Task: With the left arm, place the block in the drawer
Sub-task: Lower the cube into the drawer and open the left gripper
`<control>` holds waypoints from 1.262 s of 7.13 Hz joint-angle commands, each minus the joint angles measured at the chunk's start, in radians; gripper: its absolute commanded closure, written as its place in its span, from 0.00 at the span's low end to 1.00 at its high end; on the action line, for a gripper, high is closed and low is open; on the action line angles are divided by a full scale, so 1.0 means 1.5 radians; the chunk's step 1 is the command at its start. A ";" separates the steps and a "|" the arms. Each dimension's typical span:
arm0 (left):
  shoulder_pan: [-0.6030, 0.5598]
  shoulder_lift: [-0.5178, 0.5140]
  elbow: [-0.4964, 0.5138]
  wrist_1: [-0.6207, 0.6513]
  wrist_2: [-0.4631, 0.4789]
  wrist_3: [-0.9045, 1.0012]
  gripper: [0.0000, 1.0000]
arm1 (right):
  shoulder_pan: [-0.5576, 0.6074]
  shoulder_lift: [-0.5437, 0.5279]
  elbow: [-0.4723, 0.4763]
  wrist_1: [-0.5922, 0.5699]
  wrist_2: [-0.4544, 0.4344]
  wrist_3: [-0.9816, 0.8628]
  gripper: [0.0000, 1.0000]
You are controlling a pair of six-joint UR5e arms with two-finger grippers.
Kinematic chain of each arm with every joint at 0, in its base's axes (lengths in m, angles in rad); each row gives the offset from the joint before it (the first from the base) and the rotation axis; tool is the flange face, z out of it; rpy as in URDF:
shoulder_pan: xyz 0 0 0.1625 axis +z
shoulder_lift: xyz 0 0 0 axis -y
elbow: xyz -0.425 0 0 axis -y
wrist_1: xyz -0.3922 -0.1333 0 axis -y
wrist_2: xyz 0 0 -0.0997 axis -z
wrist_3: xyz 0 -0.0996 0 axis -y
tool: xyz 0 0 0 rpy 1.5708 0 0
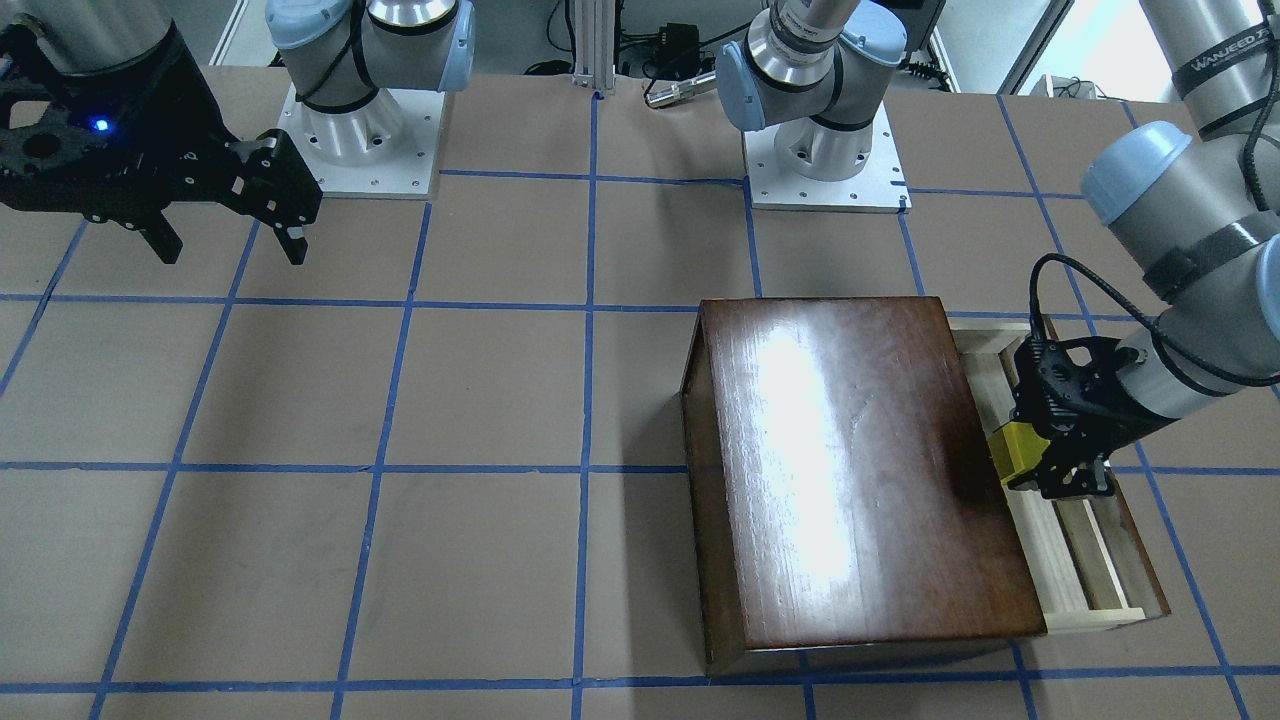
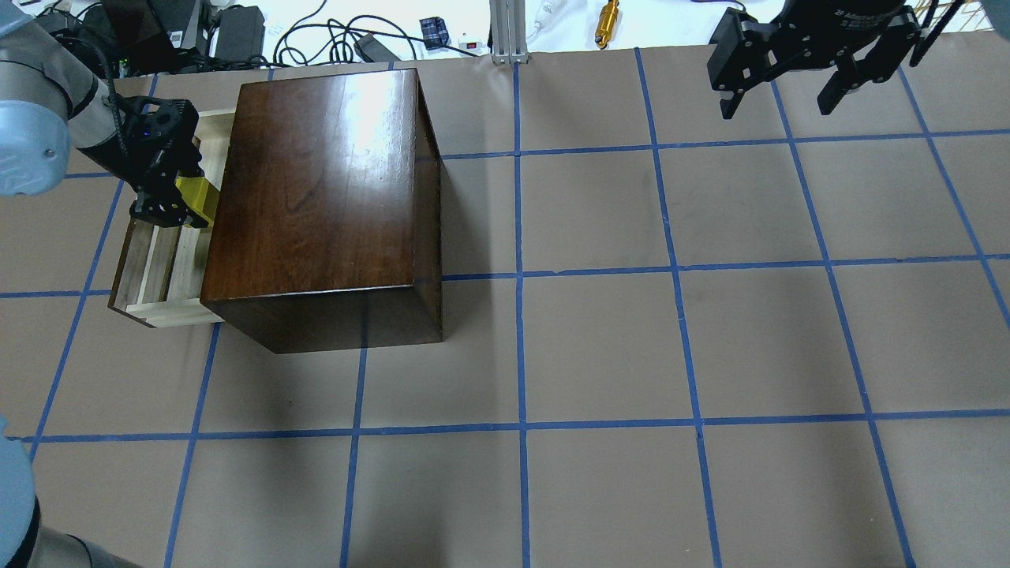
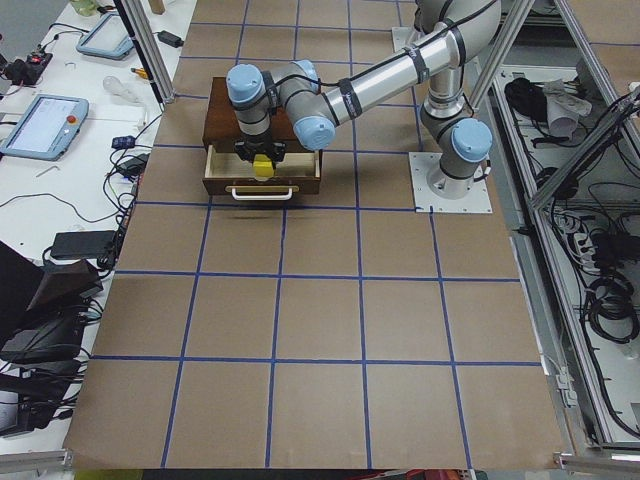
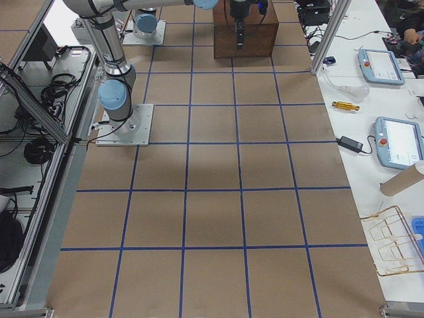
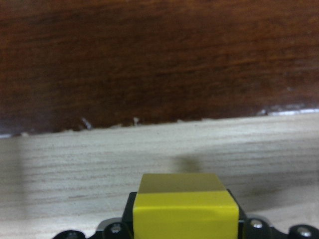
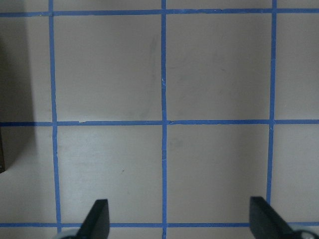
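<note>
My left gripper (image 2: 177,207) is opening to release the small yellow block (image 2: 196,198) over the open pale-wood drawer (image 2: 154,268), close to the glossy dark-brown box (image 2: 323,189). In the front-facing view the left gripper (image 1: 1040,462) is releasing the block (image 1: 1020,450) above the drawer (image 1: 1090,560) beside the box (image 1: 850,470). The left wrist view shows the block (image 5: 182,209) above the drawer's pale wood (image 5: 99,169), facing the box front. My right gripper (image 2: 781,99) is open and empty, high over the far right of the table; it also shows in the front-facing view (image 1: 235,245).
The table is brown paper with a blue tape grid (image 2: 521,276). Cables and small devices (image 2: 331,31) lie beyond the far edge. The arm base plates (image 1: 825,170) sit at the robot's side of the table. Operator tablets (image 4: 387,66) lie on a side bench.
</note>
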 commanded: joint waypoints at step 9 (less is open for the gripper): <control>-0.036 0.103 0.073 -0.139 0.013 -0.216 0.05 | 0.000 0.000 0.000 0.000 0.000 0.000 0.00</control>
